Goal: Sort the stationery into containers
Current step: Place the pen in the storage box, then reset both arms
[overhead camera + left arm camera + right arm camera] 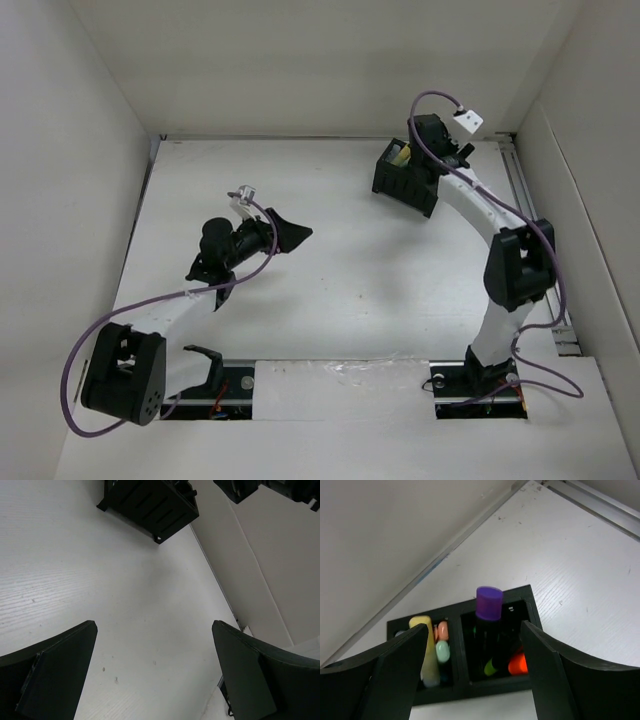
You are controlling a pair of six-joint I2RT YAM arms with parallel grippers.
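The black organiser box (404,178) stands at the far right of the table; it also shows in the left wrist view (150,505). In the right wrist view its rim (457,652) frames two compartments. One holds a black marker with a purple cap (488,602) standing upright, a green-tipped pen (491,668) and an orange one (518,664). The other holds a yellow highlighter (427,652) and pastel ones (442,650). My right gripper (475,645) is open just above the box, empty. My left gripper (290,235) is open and empty over the middle of the table.
White walls enclose the table on the left, back and right. A metal rail (535,230) runs along the right edge. The right arm (500,240) arches from its base to the box. A taped strip (340,375) lies at the near edge.
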